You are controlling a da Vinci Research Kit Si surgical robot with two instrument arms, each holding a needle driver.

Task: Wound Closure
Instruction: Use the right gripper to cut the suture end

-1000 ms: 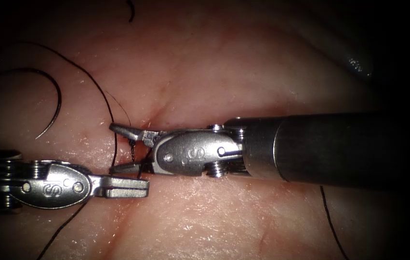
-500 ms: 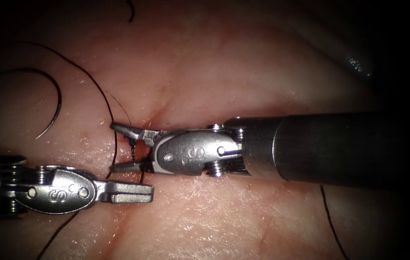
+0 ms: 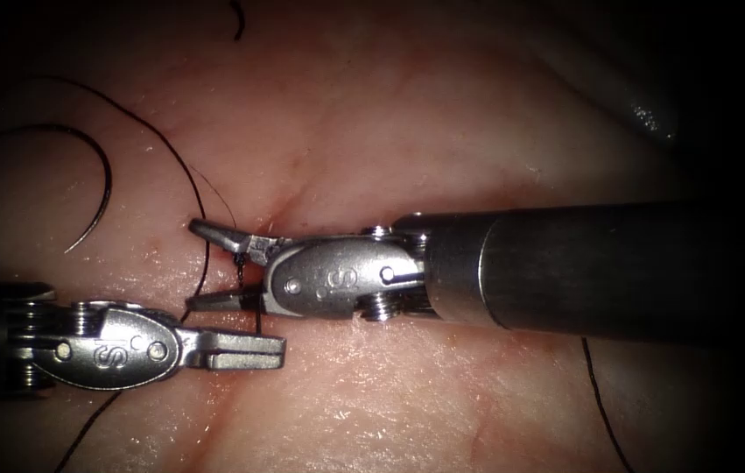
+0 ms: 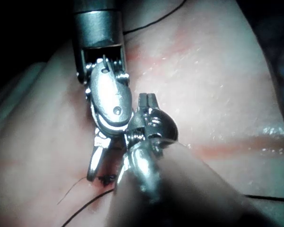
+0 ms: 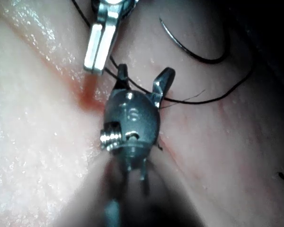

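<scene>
Tissue (image 3: 442, 114) spreads across the endoscope view, its cut (image 3: 289, 206) running from upper middle down toward the lower left, with red fluid (image 3: 232, 385) along the lower stretch. Free on the tissue surface in the upper left of the frame lies the curved needle (image 3: 96, 206), well left of the cut, held by neither tool and not in the tissue. Dark thread (image 3: 175, 162) arcs from the upper left down toward the cut, where a small knot (image 3: 238, 261) sits. The right tool (image 3: 201, 267) comes in from the right edge of the frame, its jaws spread wide apart, one tip above the knot and one below, with the thread passing between them; they grip nothing. The left tool (image 3: 249, 349) enters from the lower left of the frame, its jaws pressed together just below the right tool; whether thread is pinched between them cannot be told. More thread (image 3: 595, 385) trails off at the lower right, and a short cut end (image 3: 239, 22) lies at the top edge.
</scene>
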